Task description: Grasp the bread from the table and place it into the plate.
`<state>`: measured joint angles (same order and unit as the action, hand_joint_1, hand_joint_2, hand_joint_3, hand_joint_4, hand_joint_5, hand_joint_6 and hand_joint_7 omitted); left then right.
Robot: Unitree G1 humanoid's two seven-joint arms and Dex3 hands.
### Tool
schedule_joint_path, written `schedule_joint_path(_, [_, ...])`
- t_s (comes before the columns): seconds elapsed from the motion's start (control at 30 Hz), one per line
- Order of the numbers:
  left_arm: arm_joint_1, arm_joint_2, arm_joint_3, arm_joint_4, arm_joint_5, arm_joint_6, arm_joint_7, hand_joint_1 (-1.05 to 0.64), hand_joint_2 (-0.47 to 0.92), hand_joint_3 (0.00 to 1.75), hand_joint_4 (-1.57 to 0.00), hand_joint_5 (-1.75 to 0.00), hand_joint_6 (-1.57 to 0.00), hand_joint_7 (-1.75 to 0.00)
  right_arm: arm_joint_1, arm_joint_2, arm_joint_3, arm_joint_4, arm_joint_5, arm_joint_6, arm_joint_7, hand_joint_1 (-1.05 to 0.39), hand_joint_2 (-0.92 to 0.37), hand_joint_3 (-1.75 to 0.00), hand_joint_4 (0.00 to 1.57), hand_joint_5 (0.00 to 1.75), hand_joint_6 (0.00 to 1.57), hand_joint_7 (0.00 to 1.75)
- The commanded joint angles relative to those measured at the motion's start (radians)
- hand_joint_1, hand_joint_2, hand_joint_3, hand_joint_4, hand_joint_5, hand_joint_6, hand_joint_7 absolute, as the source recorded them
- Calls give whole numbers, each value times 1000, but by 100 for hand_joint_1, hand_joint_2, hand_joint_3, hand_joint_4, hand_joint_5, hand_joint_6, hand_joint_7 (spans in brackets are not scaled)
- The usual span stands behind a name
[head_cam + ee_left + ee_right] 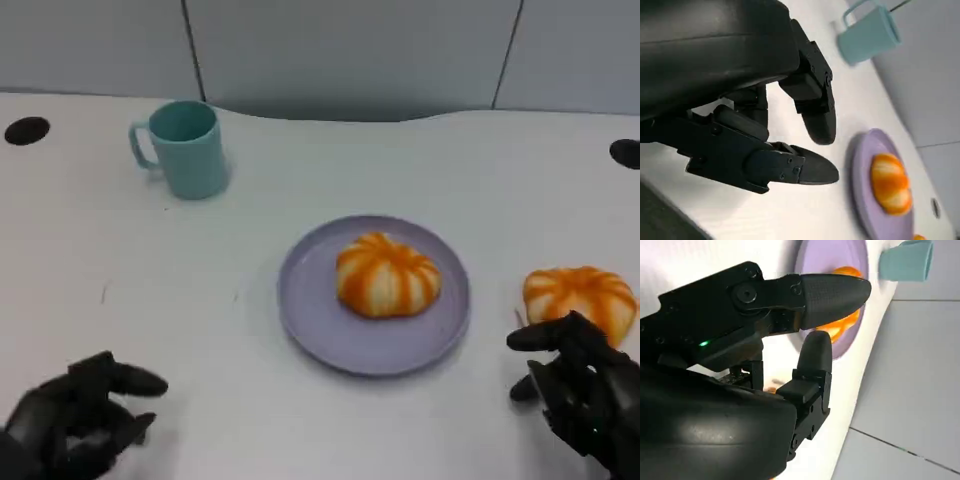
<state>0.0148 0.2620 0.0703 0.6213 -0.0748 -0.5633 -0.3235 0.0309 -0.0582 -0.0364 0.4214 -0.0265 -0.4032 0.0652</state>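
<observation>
Two orange-and-white striped breads are in the head view. One bread (388,274) lies on the purple plate (310,310) at the table's middle. The other bread (580,298) lies on the table to the right of the plate. My right hand (575,385) is just in front of that second bread, fingers apart and holding nothing, with its fingertips close to the bread. My left hand (80,415) rests low at the near left, far from the plate, holding nothing. The left wrist view shows my left hand (755,110), the plate (865,200) and its bread (890,185). In the right wrist view, my right hand's fingers (830,290) spread before the plate (825,260).
A teal mug (185,148) stands at the back left, also seen as the mug (867,32) and the mug (905,260). Black cable holes sit at the far left (27,130) and far right (625,152). A grey wall panel runs behind the table's far edge.
</observation>
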Motion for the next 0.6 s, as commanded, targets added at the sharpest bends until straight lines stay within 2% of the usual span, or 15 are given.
schedule_joint_path(0.03, [2,-8,4,5,33,26,53,-58,92,31,-55,-174,-50,-150,-12,-24,-13,11,8,-20,7,-23,-92,-44,48,146,41,123])
schedule_joint_path(0.2, [-31,-17,10,58,26,-28,49,-59,92,34,-58,-175,-49,-157,-28,-28,-22,47,16,-44,18,-25,-92,-43,49,146,42,123])
schedule_joint_path(0.6, [-72,-32,15,92,-3,-57,14,-62,92,31,-57,-175,-49,-159,-43,-32,-28,105,5,-105,20,-23,-92,-44,49,146,42,123])
